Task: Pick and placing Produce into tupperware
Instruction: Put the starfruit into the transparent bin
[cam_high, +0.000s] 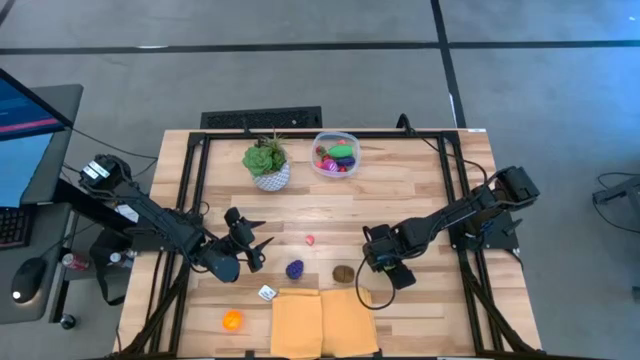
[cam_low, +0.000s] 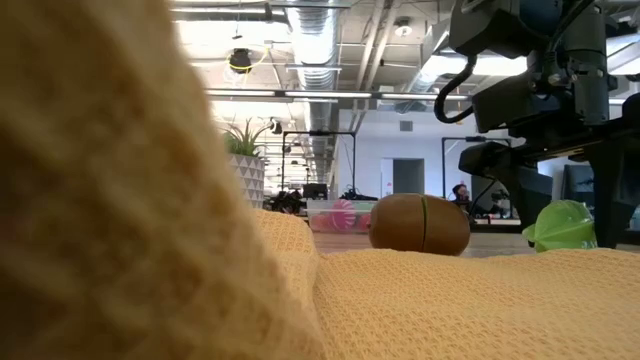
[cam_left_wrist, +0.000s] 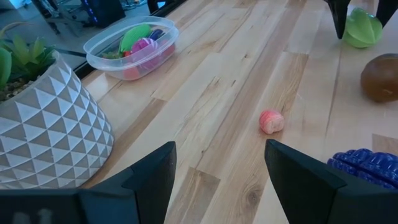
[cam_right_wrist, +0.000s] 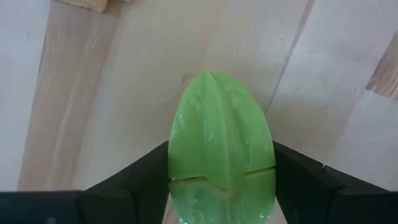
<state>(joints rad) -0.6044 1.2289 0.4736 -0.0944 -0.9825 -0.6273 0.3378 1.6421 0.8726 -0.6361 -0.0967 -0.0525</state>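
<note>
The clear tupperware (cam_high: 335, 155) stands at the table's far side and holds several pieces of produce (cam_left_wrist: 140, 46). More produce lies loose on the wood: a pink piece (cam_high: 310, 240), a purple one (cam_high: 295, 269), a brown one (cam_high: 343, 272) and an orange one (cam_high: 232, 320). A green ribbed piece (cam_right_wrist: 221, 130) sits between the fingers of my right gripper (cam_right_wrist: 221, 180), which points down at the table's right middle (cam_high: 385, 268). My left gripper (cam_left_wrist: 217, 180) is open at the left (cam_high: 252, 252), short of the pink piece, and touches nothing. My right gripper has the green piece's two opposite sides (cam_right_wrist: 180, 155) between its two fingers (cam_right_wrist: 137, 180). The fingers come from above and point down. In the low view the green piece (cam_low: 565, 225) sits at table level beside a dark finger.
A potted plant in a white patterned pot (cam_high: 268, 165) stands left of the tupperware. A yellow cloth (cam_high: 325, 322) lies at the near edge, with a small white object (cam_high: 267, 293) by its left corner. The pink, purple and brown pieces lie between the two arms.
</note>
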